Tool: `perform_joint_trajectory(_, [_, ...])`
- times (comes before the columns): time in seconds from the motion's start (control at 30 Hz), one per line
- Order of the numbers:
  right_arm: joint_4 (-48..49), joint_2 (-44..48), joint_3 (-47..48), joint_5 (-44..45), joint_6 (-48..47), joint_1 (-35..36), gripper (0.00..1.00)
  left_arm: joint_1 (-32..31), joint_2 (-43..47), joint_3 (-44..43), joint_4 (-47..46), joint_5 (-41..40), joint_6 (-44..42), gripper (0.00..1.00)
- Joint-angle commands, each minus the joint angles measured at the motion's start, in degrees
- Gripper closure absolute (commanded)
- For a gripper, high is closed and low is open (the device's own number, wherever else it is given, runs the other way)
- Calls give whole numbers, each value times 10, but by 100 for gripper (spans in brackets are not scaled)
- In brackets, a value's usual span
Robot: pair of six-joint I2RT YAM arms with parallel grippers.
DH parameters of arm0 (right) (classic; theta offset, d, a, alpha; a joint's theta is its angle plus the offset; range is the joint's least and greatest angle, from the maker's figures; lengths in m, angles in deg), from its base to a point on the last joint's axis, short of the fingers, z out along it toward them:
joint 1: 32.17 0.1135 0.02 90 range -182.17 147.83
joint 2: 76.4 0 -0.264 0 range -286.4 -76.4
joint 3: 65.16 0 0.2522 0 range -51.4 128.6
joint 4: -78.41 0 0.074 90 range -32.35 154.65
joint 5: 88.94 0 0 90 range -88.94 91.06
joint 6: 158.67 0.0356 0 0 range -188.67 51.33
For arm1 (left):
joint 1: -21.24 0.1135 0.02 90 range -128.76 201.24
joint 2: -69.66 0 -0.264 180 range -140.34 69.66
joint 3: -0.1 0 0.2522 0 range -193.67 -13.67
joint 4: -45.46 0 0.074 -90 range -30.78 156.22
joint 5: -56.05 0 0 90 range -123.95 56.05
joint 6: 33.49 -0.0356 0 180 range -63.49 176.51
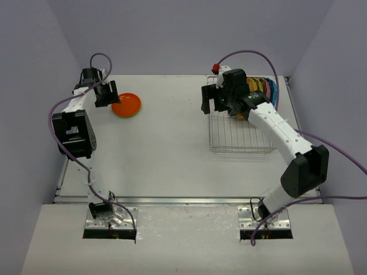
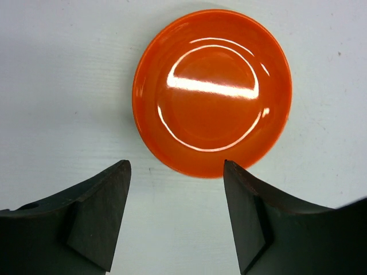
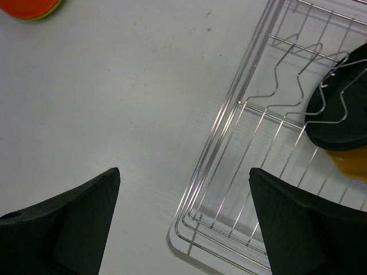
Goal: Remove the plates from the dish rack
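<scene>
An orange plate [image 1: 126, 105] lies flat on the table at the back left, and it fills the upper left wrist view [image 2: 212, 91]. My left gripper [image 1: 108, 96] is open and empty just left of it, jaws wide apart [image 2: 175, 167]. The silver wire dish rack [image 1: 241, 137] stands at the right. Several plates [image 1: 266, 89] stand in its far slots, partly hidden by my right arm. My right gripper [image 1: 213, 105] hovers open and empty above the rack's left edge [image 3: 184, 172]. The right wrist view shows a black plate [image 3: 344, 109] and a yellow one [image 3: 352, 163] in the rack [image 3: 258, 143].
The orange plate shows at the right wrist view's top left corner [image 3: 28, 7], with a lime green edge beneath it. Grey walls close in the table on three sides. The near half of the rack's grid base holds no plates.
</scene>
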Motion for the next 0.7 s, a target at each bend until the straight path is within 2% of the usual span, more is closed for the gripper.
perform_joint_trajectory(0.0, [-1,-20,32,111,-3,-26,13,-34,141,56,-72,-97,-48,37])
perform_joint_trajectory(0.1, [-21,-53,53,157,10,-62,27,-80,228,133,-139,-158,-79,37])
perform_joint_trajectory(0.17, [-28,-79,68,174,22,-90,33,-114,276,165,-170,-167,-99,36])
perform_joint_trajectory(0.4, [-33,-147,121,224,38,-131,39,-191,360,229,-160,-147,-78,35])
perform_joint_trajectory(0.67, [-30,-218,181,274,30,-137,55,-201,376,255,-150,-143,-70,34])
